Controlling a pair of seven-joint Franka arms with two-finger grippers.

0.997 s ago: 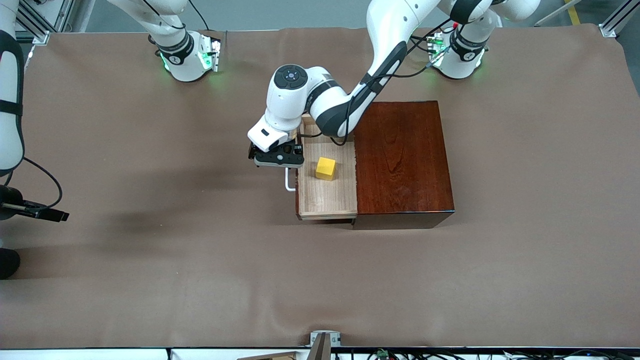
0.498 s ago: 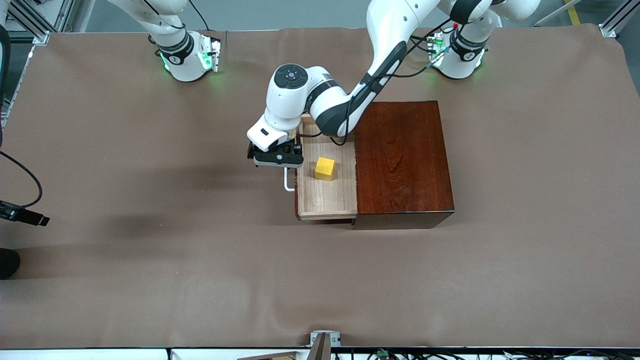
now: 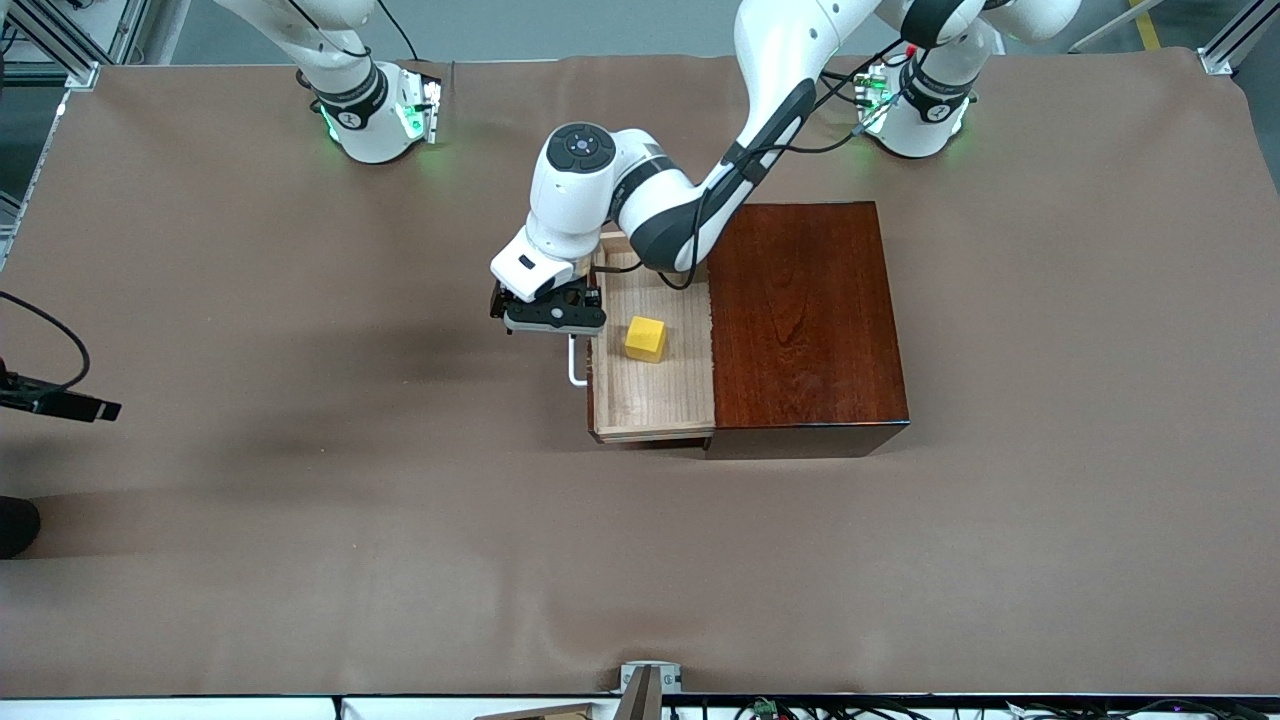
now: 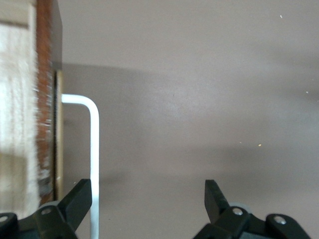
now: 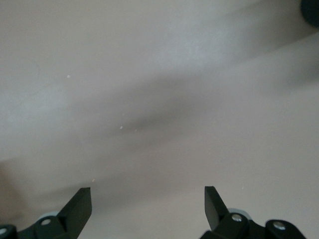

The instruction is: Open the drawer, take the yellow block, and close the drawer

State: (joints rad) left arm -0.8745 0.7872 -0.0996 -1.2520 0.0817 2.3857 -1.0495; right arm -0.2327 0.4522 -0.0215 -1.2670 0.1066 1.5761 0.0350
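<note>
Hovering spread left hand (image 3: 553,318) by drawer (image 3: 650,385) handle, yellow block (image 3: 646,338) inside, right hand (image 5: 148,209) spread.

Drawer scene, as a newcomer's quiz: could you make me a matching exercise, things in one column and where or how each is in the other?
Things:
1. yellow block
2. drawer
3. left gripper
4. right gripper

Places or states:
A. pulled out of the dark wooden box
B. jaws open over bare brown table
C. lying on the tray floor
D. jaws open, at the white handle, not clamped on it

Pairs: 1-C, 2-A, 3-D, 4-B
</note>
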